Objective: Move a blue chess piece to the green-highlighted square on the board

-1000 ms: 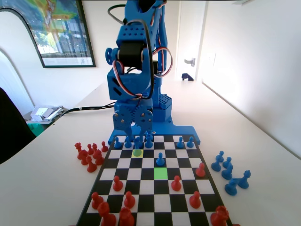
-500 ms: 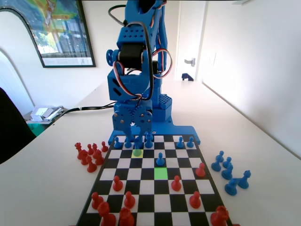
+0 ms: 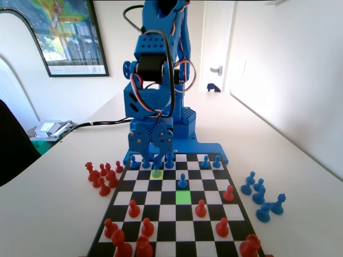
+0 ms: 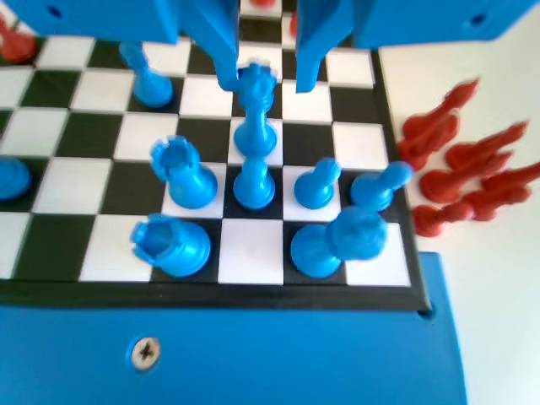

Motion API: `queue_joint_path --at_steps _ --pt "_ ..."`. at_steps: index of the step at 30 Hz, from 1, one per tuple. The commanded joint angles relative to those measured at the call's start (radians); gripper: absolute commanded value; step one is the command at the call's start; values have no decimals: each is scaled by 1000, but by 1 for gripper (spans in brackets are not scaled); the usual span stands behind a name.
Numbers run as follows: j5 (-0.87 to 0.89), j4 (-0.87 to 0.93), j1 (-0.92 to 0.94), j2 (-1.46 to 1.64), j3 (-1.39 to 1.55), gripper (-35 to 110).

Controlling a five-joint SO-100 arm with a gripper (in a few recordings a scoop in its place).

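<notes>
A tall blue piece point(image 4: 253, 143) with a crowned head stands in the second row of the board point(image 4: 251, 251) from the arm. My gripper point(image 4: 266, 84) is nearly closed, one jaw on each side of the crown. In the fixed view the gripper point(image 3: 156, 156) hangs low over that tall blue piece point(image 3: 156, 162), which stands on the paler yellow-green square point(image 3: 156, 173). The green-highlighted square point(image 3: 183, 196) is bare, nearer the camera and two columns to the right. A small blue pawn point(image 3: 183, 182) stands just beyond it on the board point(image 3: 167, 213).
Blue rooks point(image 4: 181, 173), pawns point(image 4: 317, 186) and a larger piece point(image 4: 333, 240) crowd round the tall one. Several red pieces point(image 3: 103, 176) lie off the board's left side, blue ones point(image 3: 260, 195) off its right. Red pieces point(image 3: 201, 209) fill the near rows.
The gripper has sunk a little lower over the tall blue piece on the yellow-green square. No piece has moved.
</notes>
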Motion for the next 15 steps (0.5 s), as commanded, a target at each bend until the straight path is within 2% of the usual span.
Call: queue_joint_path --at_steps 1,15 --pt "-12 -23 2 11 14 11" --pt "2 -74 -23 9 60 11"
